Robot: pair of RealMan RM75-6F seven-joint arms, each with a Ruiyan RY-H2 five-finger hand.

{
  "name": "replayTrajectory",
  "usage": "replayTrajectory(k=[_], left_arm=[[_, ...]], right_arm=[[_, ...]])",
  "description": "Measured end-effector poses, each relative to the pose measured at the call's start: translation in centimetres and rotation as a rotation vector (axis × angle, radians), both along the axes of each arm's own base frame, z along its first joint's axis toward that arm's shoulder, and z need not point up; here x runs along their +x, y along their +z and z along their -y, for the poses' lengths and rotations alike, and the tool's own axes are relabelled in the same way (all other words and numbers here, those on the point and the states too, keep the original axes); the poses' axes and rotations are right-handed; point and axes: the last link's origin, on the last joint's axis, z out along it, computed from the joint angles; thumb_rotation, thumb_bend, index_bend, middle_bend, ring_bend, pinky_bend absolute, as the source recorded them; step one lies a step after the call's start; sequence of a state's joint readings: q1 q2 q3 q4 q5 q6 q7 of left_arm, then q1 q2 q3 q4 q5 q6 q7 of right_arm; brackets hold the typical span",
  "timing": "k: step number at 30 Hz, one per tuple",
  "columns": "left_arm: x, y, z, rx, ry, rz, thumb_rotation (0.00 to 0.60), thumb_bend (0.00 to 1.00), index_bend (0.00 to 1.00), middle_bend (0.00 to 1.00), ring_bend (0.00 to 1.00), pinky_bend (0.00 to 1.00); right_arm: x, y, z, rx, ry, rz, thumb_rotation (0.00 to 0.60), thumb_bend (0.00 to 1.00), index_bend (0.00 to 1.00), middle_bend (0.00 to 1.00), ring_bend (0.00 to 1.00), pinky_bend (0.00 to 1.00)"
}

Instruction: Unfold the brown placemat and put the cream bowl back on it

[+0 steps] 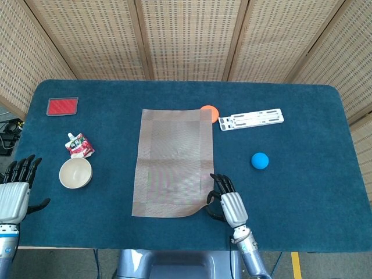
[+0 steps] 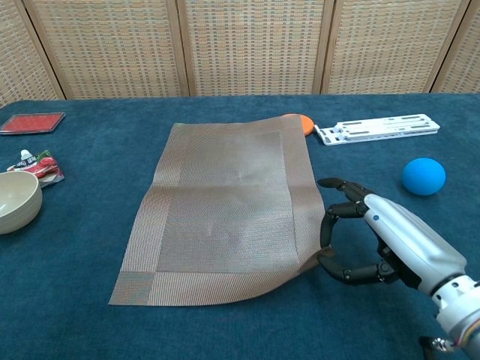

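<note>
Right hand (image 2: pixel 375 236) beside lengthwise-away placemat (image 2: pixel 225 210).

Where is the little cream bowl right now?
The cream bowl sits on the blue table's left side in the head view, just below the red snack pouch, left of the brown placemat and not on it.
</note>
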State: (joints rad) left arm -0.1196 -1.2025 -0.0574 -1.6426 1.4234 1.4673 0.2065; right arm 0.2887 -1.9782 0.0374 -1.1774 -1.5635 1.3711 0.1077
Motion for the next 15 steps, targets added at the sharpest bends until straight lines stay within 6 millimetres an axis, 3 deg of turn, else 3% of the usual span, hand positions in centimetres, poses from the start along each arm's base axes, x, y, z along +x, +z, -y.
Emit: replayTrajectory(k=[15], left_arm=[[0.0, 0.05, -0.03, 0.0, 0.001, 0.005, 0.6, 0.0, 0.0, 0.0, 0.0, 0.0]], right_arm=[[0.2, 0.65, -0.27, -0.007, 0.005, 0.011, 0.6, 0.56, 0.63, 0.13, 0.0, 0.0]])
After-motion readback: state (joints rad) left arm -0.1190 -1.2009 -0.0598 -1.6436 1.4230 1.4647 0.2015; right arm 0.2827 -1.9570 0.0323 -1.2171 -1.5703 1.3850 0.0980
